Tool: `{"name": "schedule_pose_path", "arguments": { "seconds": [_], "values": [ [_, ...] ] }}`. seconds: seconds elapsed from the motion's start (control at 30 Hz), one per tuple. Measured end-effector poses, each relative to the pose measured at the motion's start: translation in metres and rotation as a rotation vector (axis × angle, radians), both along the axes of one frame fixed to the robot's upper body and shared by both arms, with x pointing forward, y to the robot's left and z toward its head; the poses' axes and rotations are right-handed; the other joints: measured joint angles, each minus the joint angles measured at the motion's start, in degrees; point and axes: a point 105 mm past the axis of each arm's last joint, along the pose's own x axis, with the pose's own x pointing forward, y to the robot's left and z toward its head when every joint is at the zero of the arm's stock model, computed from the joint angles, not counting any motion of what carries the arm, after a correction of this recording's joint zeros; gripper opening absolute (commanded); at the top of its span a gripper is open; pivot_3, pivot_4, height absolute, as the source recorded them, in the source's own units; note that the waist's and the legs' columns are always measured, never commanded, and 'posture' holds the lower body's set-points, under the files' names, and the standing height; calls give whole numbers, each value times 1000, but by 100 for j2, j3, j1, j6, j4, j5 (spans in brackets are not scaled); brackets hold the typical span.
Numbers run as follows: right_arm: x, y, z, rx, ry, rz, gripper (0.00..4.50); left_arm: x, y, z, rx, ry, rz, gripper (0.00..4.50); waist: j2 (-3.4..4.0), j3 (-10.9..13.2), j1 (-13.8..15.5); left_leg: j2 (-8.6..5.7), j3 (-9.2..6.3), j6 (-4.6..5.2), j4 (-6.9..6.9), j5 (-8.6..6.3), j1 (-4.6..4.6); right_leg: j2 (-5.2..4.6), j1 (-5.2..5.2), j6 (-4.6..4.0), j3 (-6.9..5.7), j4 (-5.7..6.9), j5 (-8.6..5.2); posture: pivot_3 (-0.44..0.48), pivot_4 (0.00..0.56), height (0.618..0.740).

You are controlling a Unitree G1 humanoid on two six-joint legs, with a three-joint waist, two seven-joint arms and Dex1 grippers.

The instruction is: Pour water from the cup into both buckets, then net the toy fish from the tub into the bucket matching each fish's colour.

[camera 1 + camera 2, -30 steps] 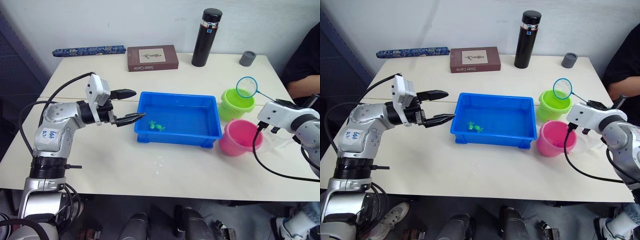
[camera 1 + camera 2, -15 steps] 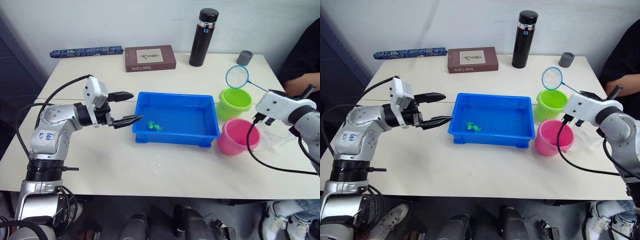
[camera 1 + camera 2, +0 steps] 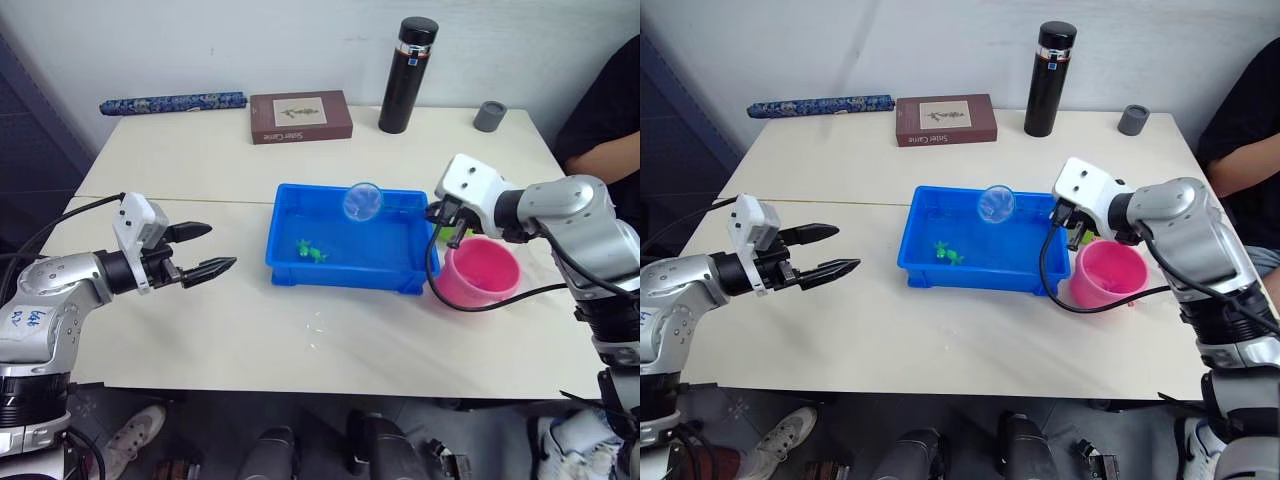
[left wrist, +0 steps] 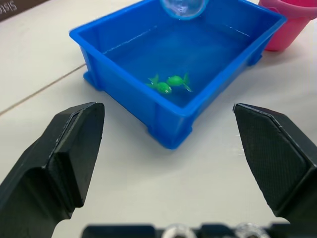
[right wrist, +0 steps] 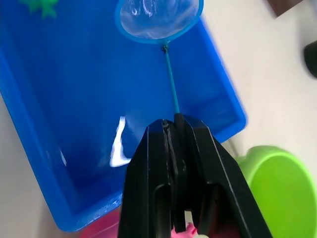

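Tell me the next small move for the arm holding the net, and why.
Probably lower the net and sweep it toward the two green fish. The right gripper is shut on the net's stick, the hoop hangs above the far part of the blue tub, and the fish lie near its left front, not yet scooped.

Bare table (image 3: 240, 310) lies open left of the tub (image 3: 290, 268); the net (image 3: 361, 201) hangs over its middle.

My net (image 5: 157, 17) has pale see-through mesh in a smooth plastic rim. The tub (image 3: 290, 262) and pink bucket (image 3: 480, 280) look like glossy plastic; the table (image 3: 220, 165) is matt; my fingers (image 4: 59, 163) are matt black.
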Motion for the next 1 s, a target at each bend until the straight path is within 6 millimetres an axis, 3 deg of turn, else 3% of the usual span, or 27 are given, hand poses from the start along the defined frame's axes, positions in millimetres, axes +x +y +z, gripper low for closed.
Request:
{"name": "schedule_pose_path", "arguments": {
  "seconds": [0.2, 0.43, 0.77, 1.0],
  "values": [
    [6, 10, -15, -107, 51, 33, 0, -7, -3, 2, -17, -16, 27, 4472, 0, 0, -36, 0, 3, -1, 0, 0, 1, 1, -3, 0, 1, 5, 0, 0, 150, 739],
    [-3, 21, -26, -170, 137, 112, 0, -11, -8, 2, -34, -22, 26, 4472, 0, 0, -74, 0, 2, -1, 1, 0, 1, 1, -3, 0, 0, 5, 0, 0, 150, 739],
    [-17, 56, -34, -167, 184, 186, 0, -13, -9, 4, -38, -38, 40, 4472, 0, 0, -86, 0, 2, -2, 1, 0, 2, 2, -5, 0, 1, 8, 0, 0, 150, 739],
    [-16, 65, -45, -154, 217, 127, 0, -15, -9, 9, -44, -57, 40, 4472, 0, 0, -81, -2, 2, -1, 1, 0, 2, 1, -5, 0, 1, 8, 0, 0, 150, 739]
  ]
}}
